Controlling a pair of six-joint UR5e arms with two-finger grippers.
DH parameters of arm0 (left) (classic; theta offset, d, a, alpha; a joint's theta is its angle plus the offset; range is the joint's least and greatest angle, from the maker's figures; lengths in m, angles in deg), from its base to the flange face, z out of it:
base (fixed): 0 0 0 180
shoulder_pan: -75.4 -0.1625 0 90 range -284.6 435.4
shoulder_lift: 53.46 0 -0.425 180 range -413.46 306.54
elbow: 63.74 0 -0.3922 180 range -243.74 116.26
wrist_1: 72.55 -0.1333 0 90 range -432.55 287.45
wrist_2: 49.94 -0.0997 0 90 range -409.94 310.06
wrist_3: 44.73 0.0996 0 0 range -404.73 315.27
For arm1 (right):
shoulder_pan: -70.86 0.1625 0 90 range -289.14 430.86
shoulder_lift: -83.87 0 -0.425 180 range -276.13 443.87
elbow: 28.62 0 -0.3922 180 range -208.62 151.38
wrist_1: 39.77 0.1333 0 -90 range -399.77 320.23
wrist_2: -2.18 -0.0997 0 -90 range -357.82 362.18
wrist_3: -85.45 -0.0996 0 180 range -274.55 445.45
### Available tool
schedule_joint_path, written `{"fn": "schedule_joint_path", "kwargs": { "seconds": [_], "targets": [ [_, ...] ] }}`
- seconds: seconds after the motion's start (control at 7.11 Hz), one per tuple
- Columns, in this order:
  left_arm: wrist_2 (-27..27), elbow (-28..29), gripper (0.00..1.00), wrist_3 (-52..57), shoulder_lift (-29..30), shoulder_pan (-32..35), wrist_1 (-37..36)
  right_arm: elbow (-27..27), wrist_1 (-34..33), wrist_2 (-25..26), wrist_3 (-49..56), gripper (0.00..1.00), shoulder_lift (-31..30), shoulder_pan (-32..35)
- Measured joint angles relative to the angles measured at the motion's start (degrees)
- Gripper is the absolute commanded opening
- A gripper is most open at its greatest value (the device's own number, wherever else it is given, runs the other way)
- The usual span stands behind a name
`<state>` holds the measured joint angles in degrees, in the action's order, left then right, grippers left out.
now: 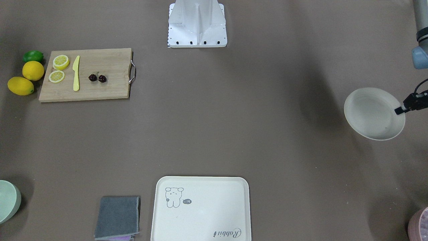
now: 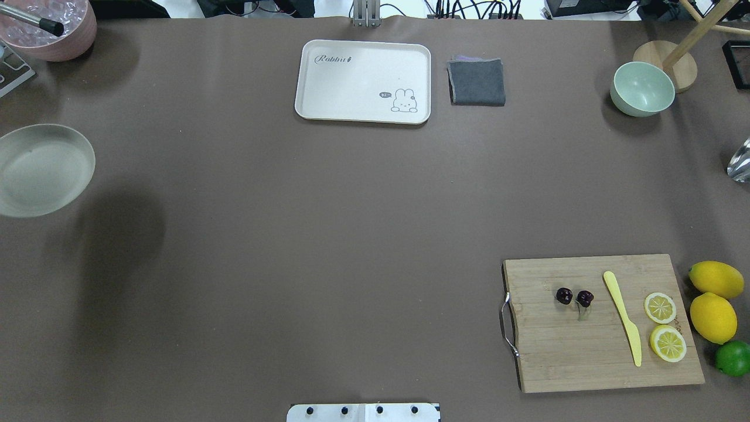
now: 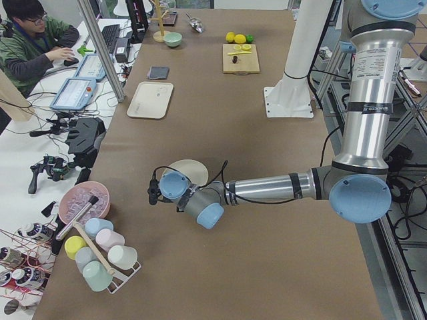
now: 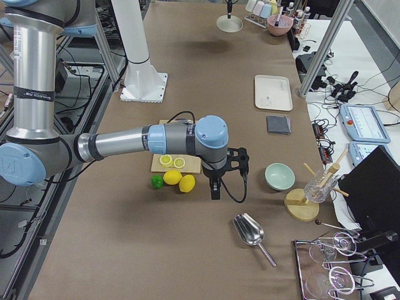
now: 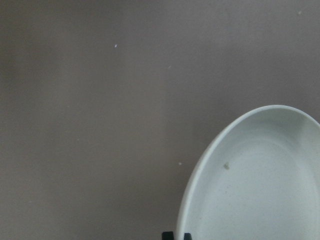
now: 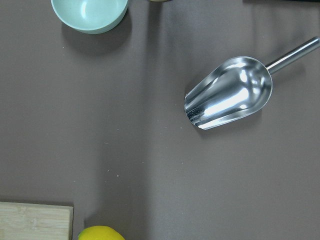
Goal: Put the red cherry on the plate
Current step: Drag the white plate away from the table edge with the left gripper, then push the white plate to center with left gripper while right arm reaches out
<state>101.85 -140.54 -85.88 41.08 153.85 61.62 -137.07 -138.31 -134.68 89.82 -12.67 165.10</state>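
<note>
Brown tabletop, seen from above: the red cherries lie on a wooden cutting board [image 2: 556,351], well apart from the plate [image 2: 44,170]. The left gripper [image 1: 399,110] holds the plate's rim, jaws narrow. The right gripper [image 4: 215,192] hovers beside lemons [image 4: 180,182]; its jaws are wide.

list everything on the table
cherries: pair, dark red, on board
board: one, wood, robot's right
knife: one, yellow, on board
lemon slices: two, yellow, on board
lemons: two, yellow, beside board
lime: one, green, beside lemons
plate: one, cream, left end
tray: one, cream, far middle
cloth: one, grey, beside tray
bowl: one, pale green, far right
pink bowl: one, pink, far left
scoop: one, silver, right end
cups: several, pastel, left end
left gripper: one, black, at plate's rim
right gripper: one, black, near lemons
</note>
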Motion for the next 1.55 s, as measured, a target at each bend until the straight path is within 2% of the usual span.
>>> {"fn": "schedule_joint_path", "kwargs": {
  "seconds": [0.28, 0.42, 0.56, 0.99, 1.27, 1.55],
  "targets": [
    [-0.34, -7.02, 0.00, -15.47, 2.97, -1.62, -0.94, -1.09, 0.07, -0.16, -2.06, 1.00, 0.59, -2.11],
    [-3.67, -11.24, 0.00, -23.50, 4.00, -5.29, -1.01, -2.15, 0.97, -0.12, -5.60, 1.00, 1.44, -4.96],
    [-8.44, -14.77, 0.00, -30.73, 5.39, -10.26, -1.10, -2.95, 4.52, -0.04, -11.11, 1.00, 2.52, -9.14],
    [-22.05, -18.61, 0.00, -48.61, 13.14, -24.19, -1.61, -3.90, 24.42, 1.28, -27.98, 1.00, 4.13, -25.65],
    [-31.60, -22.13, 0.00, -53.93, 16.69, -32.97, -7.07, -5.96, 29.24, 4.53, -33.44, 1.00, 5.15, -33.98],
    [-42.75, -24.77, 0.00, -57.66, 20.65, -43.38, -14.64, -7.46, 29.84, 8.27, -37.64, 1.00, 6.55, -40.46]
  ]
}}
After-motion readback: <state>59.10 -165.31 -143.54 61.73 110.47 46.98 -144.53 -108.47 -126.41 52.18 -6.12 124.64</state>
